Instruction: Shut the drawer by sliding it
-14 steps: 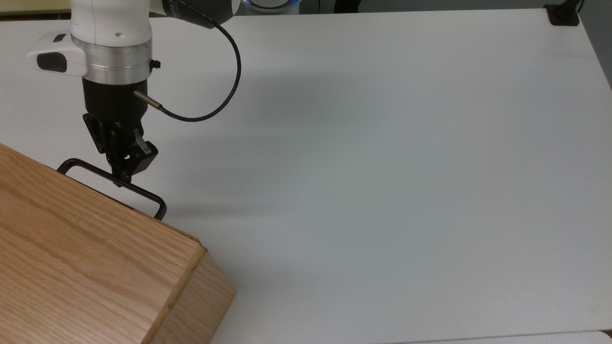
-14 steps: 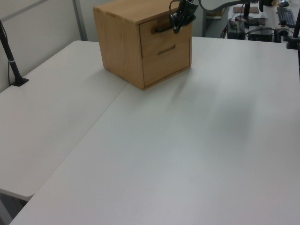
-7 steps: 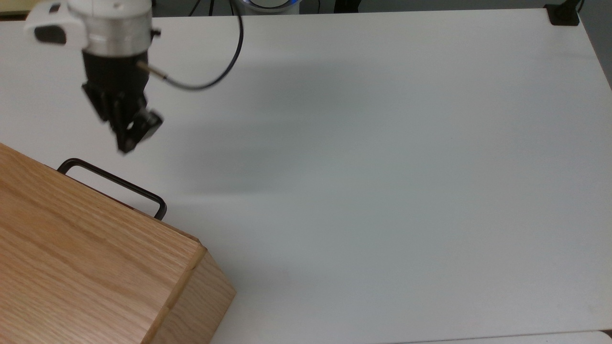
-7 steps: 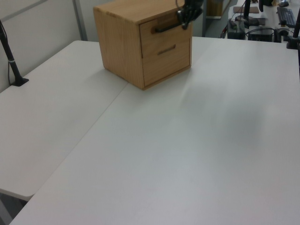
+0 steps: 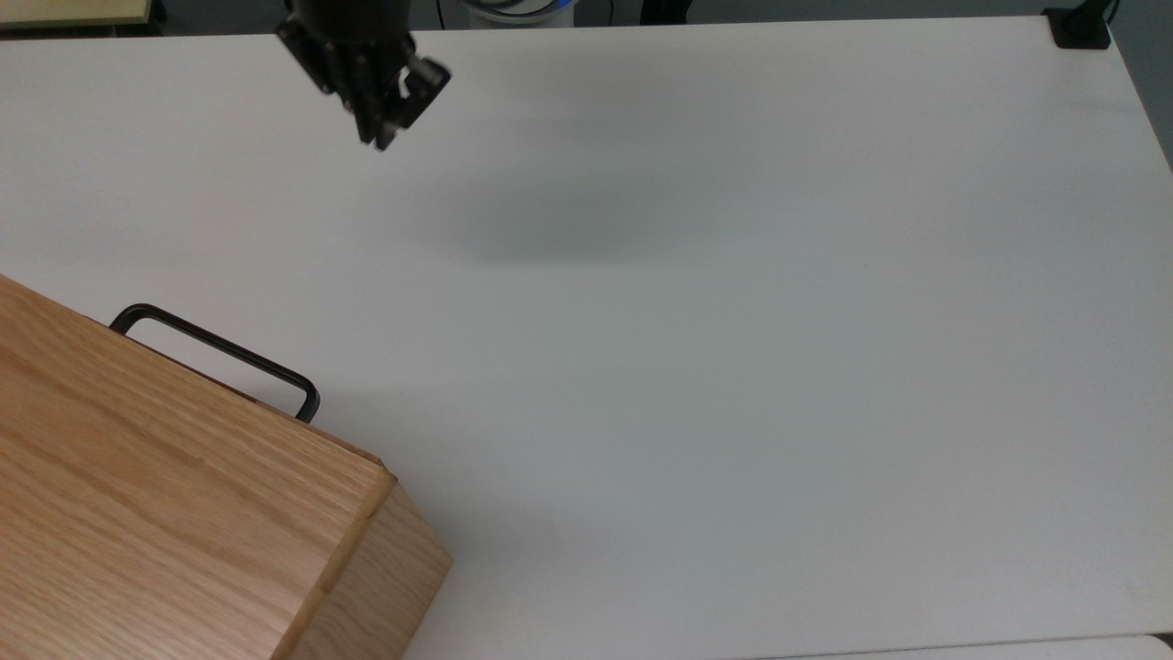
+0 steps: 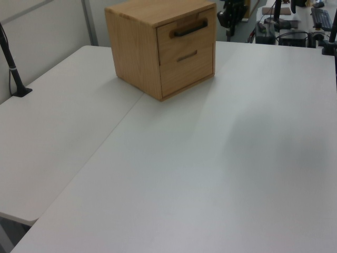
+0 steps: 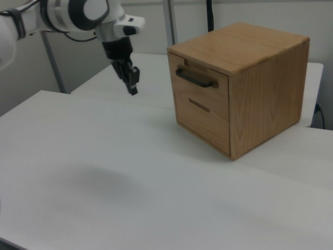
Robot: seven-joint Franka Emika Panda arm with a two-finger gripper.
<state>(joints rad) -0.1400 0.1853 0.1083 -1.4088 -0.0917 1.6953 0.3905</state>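
Observation:
The drawer (image 7: 200,78) is the upper one in the oak cabinet (image 7: 260,83). Its front panel sits level with the cabinet's face, and its long black bar handle (image 7: 196,78) sticks out. From the top view I see the handle (image 5: 220,357) past the cabinet's top (image 5: 156,495). In the left view the drawer (image 6: 187,31) also looks pushed in. My gripper (image 5: 382,137) hangs shut and holds nothing, well away from the handle, near the table's far edge. The right view has the gripper (image 7: 133,89) to the left of the cabinet, above the table.
The white table (image 5: 733,367) spreads wide and bare to the top view's right. A lower drawer (image 7: 200,117) with a cut-out slot sits beneath the upper one. A black clamp (image 5: 1081,26) sits at the far right corner; a black post (image 6: 13,68) stands at the left view's left.
My gripper has come off the drawer's handle and moved up and to the right in the top view, away from the cabinet. The drawer has not moved.

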